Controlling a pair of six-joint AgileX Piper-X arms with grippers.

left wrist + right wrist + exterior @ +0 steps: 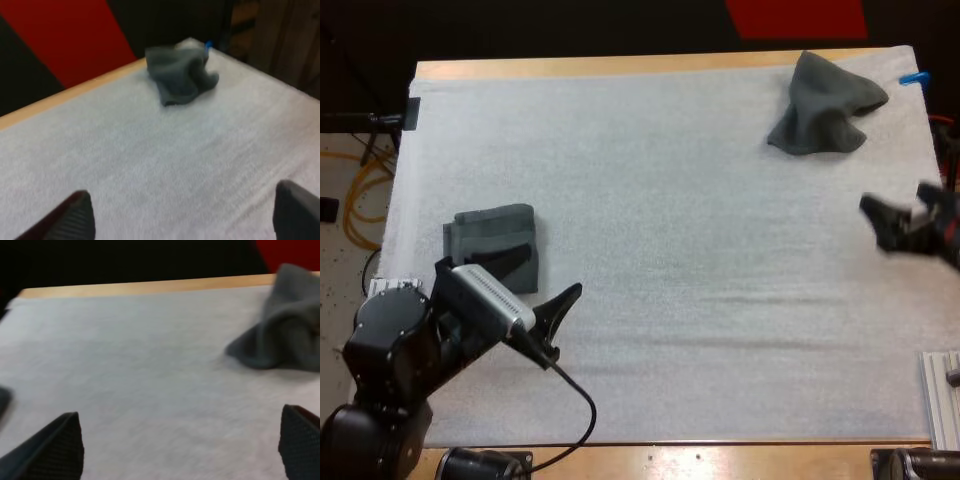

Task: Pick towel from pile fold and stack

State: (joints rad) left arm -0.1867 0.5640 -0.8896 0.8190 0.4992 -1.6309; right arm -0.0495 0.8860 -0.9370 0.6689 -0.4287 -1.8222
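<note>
Two dark grey-green towels lie on a white mat [700, 250] that covers a wooden tabletop [620, 66]. One crumpled towel [825, 105] sits heaped near the mat's far right corner, touching nothing else. One folded towel [492, 240] lies flat near the mat's left edge, well apart from the first. It holds more than one layer, and the view from above shows at least two stacked edges.

There are two robot arms, each with one claw. The left claw [550, 270] hovers at the folded towel's near right corner, its two black fingers spread apart and holding nothing. One finger overlaps the towel and hides part of it. The right claw [905, 215] hangs over bare mat by the right edge, nearer the robot than the crumpled towel, its fingers also wide apart and empty
</note>
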